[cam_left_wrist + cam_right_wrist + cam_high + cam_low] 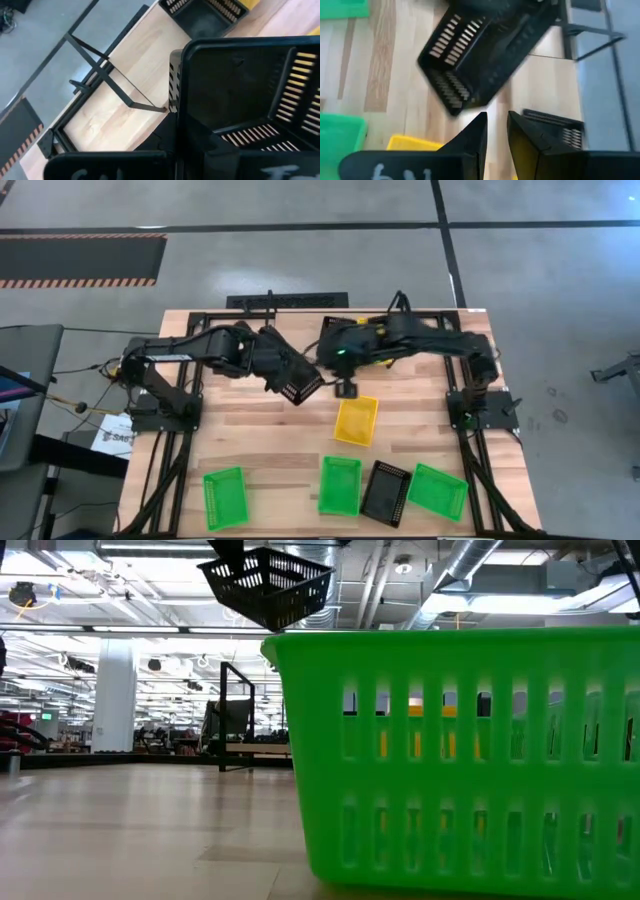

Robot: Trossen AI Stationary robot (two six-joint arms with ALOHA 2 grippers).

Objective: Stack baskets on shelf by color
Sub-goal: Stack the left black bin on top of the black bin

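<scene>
The left gripper point(285, 375) is clamping a black basket point(301, 387) by its rim and holding it tilted in the air, clear of the table, as the low view confirms with the basket point(268, 585) hanging well above the boards. The shelf point(290, 302) is lying toward twelve o'clock from that basket, along the far edge of the table, with its long axis running from nine to three o'clock. In the left wrist view its thin rods point(107, 80) are showing just beyond the held basket point(250, 100), and another black basket point(205, 12) is already sitting further along it.

So the carried basket probably needs to travel toward twelve o'clock and a little toward three, then level out before settling onto that black one. The right arm is plainly the nearer arm to that spot.

The right gripper point(345, 388) is hovering just beside the held basket at its three o'clock side, its fingers point(475, 137) standing slightly apart with nothing between them.

Remaining on the table toward six o'clock are a yellow basket point(357, 420), three green baskets point(340, 485) and one more black one point(386, 492).
</scene>
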